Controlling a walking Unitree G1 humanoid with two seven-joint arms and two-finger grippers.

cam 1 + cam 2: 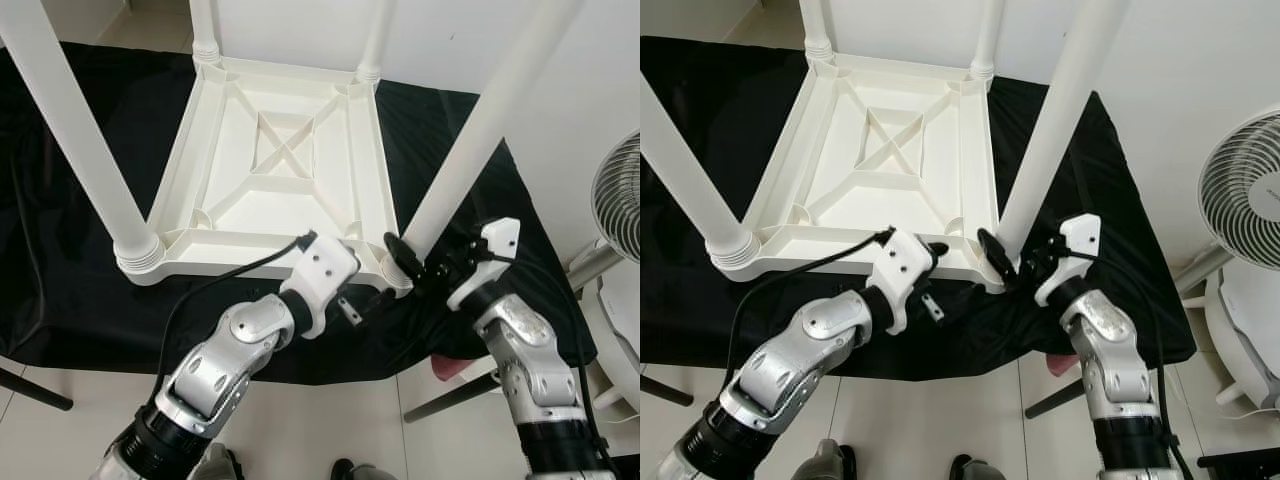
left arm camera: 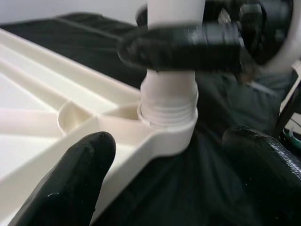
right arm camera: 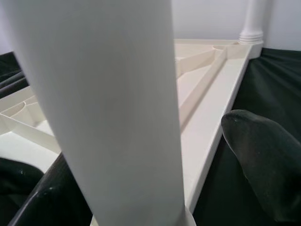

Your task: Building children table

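Tabletop (image 1: pixel 275 165), white plastic, lies upside down on a black cloth (image 1: pixel 60 290), ribbed underside facing up so the corner sockets can take legs. Near-left leg (image 1: pixel 75 140) stands in the tabletop's near-left corner, its ridged collar seated. Two far legs (image 1: pixel 205 25) rise from the tabletop's far corners, collars down on their sockets.

Left gripper (image 1: pixel 352 300) sits at the tabletop's near edge, beside the near-right corner, fingers spread with nothing between them; it is moving freely by the rim.

Near-right leg (image 1: pixel 470 140) stands in the tabletop's near-right corner socket (image 2: pixel 169 125). Its ridged collar shows above the socket, so by the look of it this leg is seated like the others.

Right gripper (image 1: pixel 412 262) is open round the base of that near-right leg, just above the socket, placed low presumably to twist it without tipping it.

Fan (image 1: pixel 615 185) stands to the right of the tabletop, well apart, off the cloth.
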